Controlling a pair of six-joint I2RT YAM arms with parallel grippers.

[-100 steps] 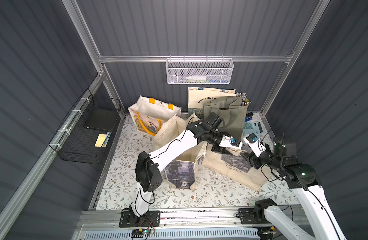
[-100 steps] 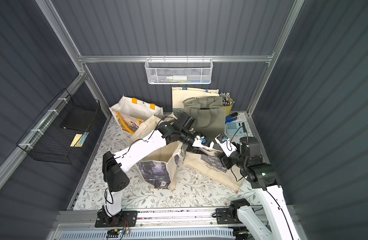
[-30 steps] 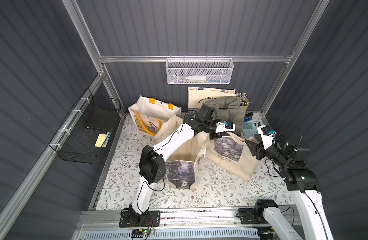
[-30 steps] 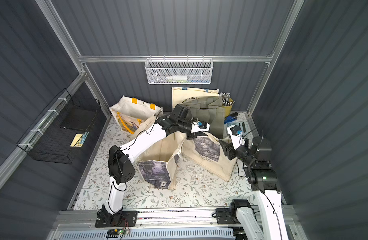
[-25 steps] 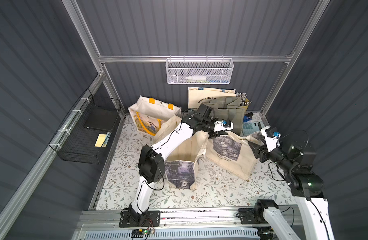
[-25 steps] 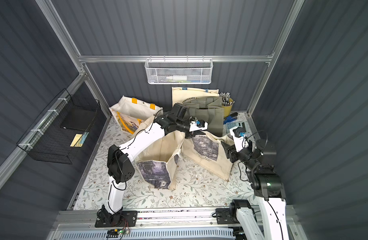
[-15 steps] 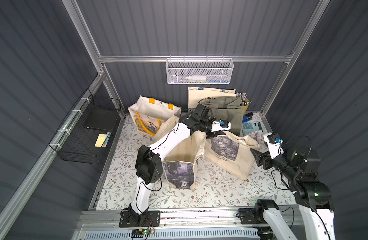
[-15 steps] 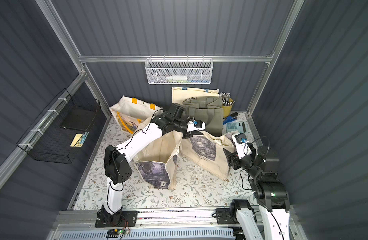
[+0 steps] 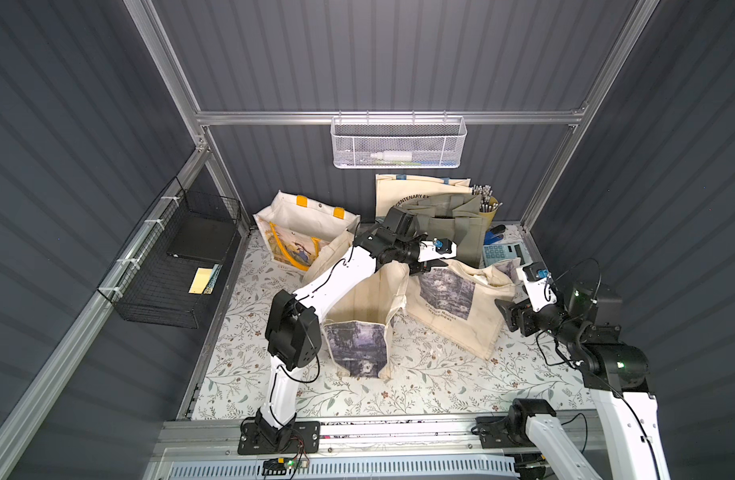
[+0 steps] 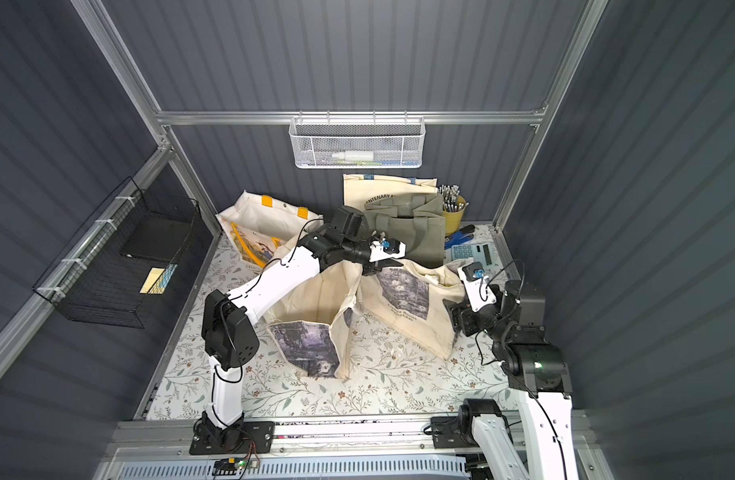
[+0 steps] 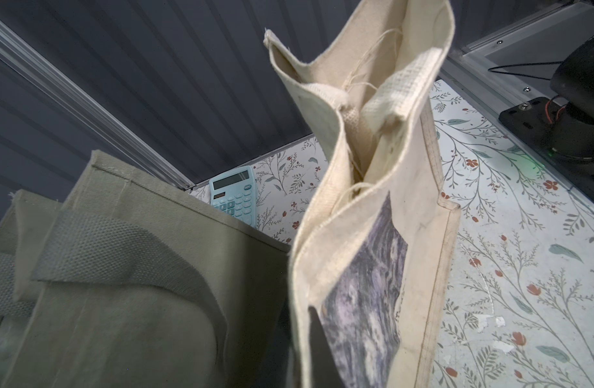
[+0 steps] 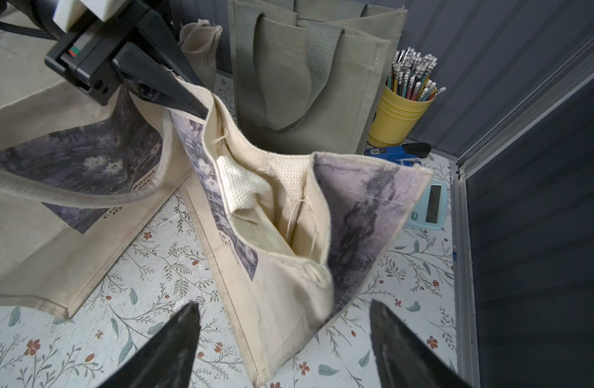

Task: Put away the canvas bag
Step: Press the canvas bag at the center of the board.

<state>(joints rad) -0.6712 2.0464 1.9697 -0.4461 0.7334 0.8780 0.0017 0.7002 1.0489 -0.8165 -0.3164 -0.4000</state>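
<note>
The canvas bag (image 9: 453,299) (image 10: 403,299) is cream with a grey-purple painting print. It stands slumped on the floral floor, right of the middle, in both top views. My left gripper (image 9: 430,266) (image 10: 382,266) is shut on the bag's top edge at its far-left corner; the right wrist view shows its dark fingers (image 12: 188,100) pinching the cloth. In the left wrist view the bag (image 11: 372,235) hangs straight out from the jaws. My right gripper (image 12: 282,304) (image 9: 508,316) is open, just off the bag's (image 12: 288,218) near corner, holding nothing.
A bigger printed cream tote (image 9: 357,320) stands open just left of the bag. An olive bag (image 9: 453,232), a lettered cream bag (image 9: 415,191), a yellow pencil cup (image 9: 488,205), a stapler (image 9: 494,235) and a calculator (image 9: 503,251) crowd the back right. A yellow-handled tote (image 9: 303,232) stands back left.
My right gripper has opened wider. My left gripper has taken hold, and the bag has settled more upright.
</note>
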